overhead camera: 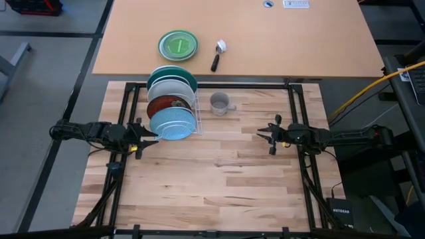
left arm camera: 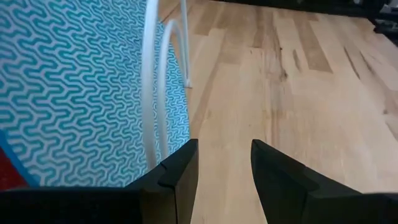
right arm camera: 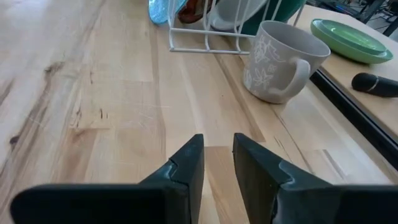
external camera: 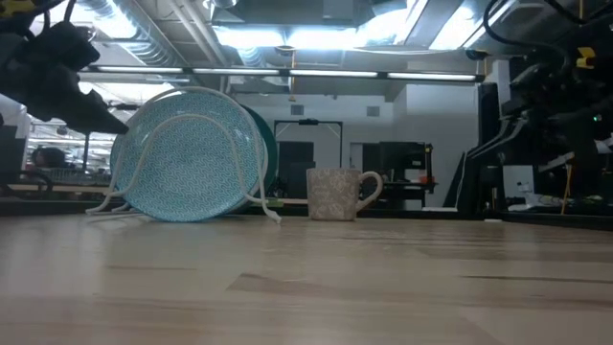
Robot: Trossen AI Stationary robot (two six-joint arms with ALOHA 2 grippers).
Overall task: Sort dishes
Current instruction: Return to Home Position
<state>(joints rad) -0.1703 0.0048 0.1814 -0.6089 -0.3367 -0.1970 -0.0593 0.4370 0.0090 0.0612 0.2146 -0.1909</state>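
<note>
Four plates stand on edge in a white wire rack: teal at the far end, then white, dark red patterned, and light blue patterned nearest. The light blue plate fills the left of the left wrist view. A small grey mug stands upright on the table right of the rack. My left gripper is open and empty, just left of the light blue plate's near rim. My right gripper is slightly open and empty, near and right of the mug.
A smaller bright green plate and a black-handled tool with a white head lie on the tan table beyond the wooden one. A black frame borders the work area. Bare wood stretches toward the near edge.
</note>
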